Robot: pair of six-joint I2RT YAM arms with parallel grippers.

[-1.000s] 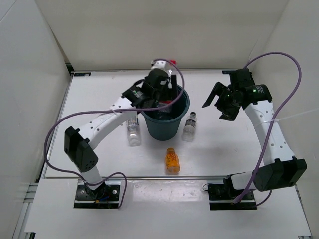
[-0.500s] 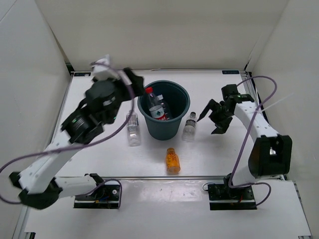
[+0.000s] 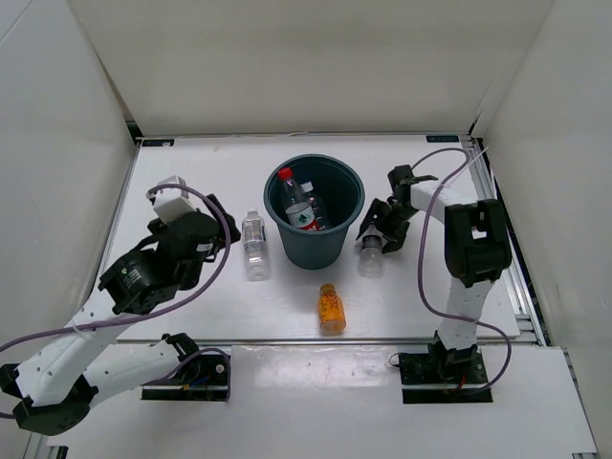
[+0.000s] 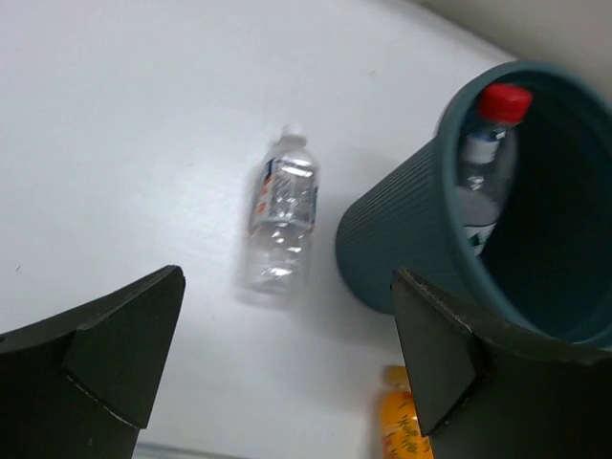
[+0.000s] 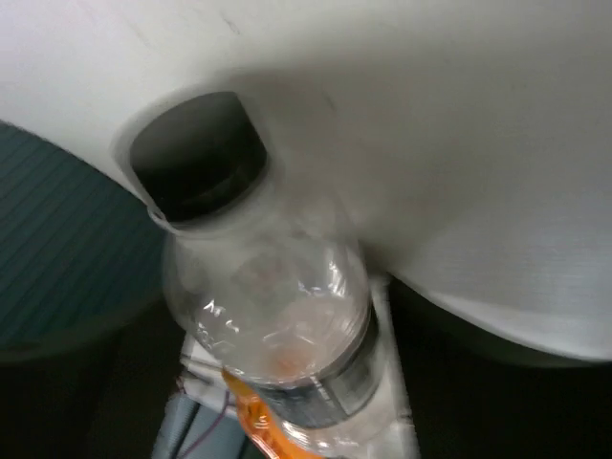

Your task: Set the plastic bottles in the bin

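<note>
The dark teal bin (image 3: 311,251) stands mid-table with a red-capped clear bottle (image 3: 295,203) upright inside it, its cap (image 4: 503,99) showing over the rim. Another clear bottle (image 3: 253,247) lies just left of the bin (image 4: 402,249). A short orange bottle (image 3: 330,308) lies in front. My left gripper (image 3: 212,234) hangs open and empty to the left of these. My right gripper (image 3: 380,234) is down at a black-capped clear bottle (image 5: 277,316) right of the bin, with open jaws on either side of it.
White walls enclose the table on three sides. Purple cables loop off both arms (image 3: 430,239). Both arm bases (image 3: 186,368) are bolted at the near edge.
My left gripper opened over the bin, leaving the red-capped bottle inside, then swung back left and nearer. The right gripper moved left and down onto the black-capped bottle, which shifted slightly.
</note>
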